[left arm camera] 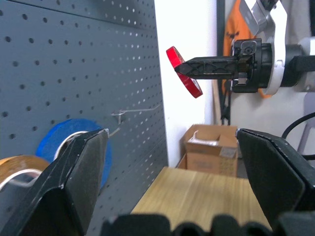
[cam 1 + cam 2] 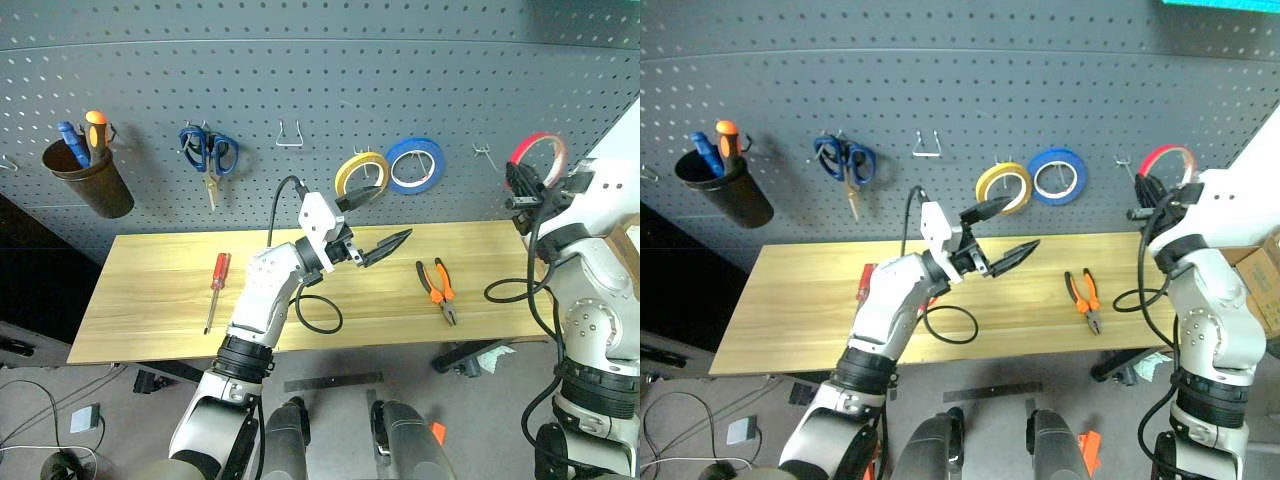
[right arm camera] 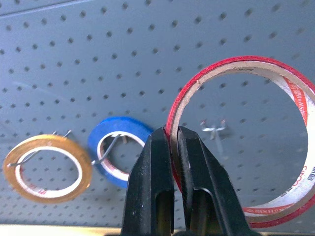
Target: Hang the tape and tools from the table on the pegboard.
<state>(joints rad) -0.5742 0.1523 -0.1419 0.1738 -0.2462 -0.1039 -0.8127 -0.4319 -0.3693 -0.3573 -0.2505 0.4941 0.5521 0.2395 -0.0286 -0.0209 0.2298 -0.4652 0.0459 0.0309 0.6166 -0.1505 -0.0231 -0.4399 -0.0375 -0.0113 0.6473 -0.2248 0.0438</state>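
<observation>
1. My right gripper has its fingers pinched shut on the rim of the red tape ring, holding it up right in front of the pegboard. In the right wrist view a bare wire hook shows through the middle of the ring, so they're lined up, but I can't tell if they touch.

2. My left gripper is up over the middle of the surface with its fingers spread wide, nothing in them. It's tilted toward the board, with one fingertip in front of the yellow tape roll.

3. The yellow roll and the blue tape roll hang side by side on their hooks, with the red ring well off to the right of them.

4. The pliers with orange-and-black handles are lying flat on the right part of the surface, jaws pointing toward the near edge.

5. The red-handled screwdriver is lying on the left part of the surface, handle toward the board.

6. The blue-handled scissors hang on the board's left half, blades down. Further left is a dark cup on the board with a blue and an orange handle sticking out.

7. There's an empty wire hook between the scissors and the yellow roll.
</observation>
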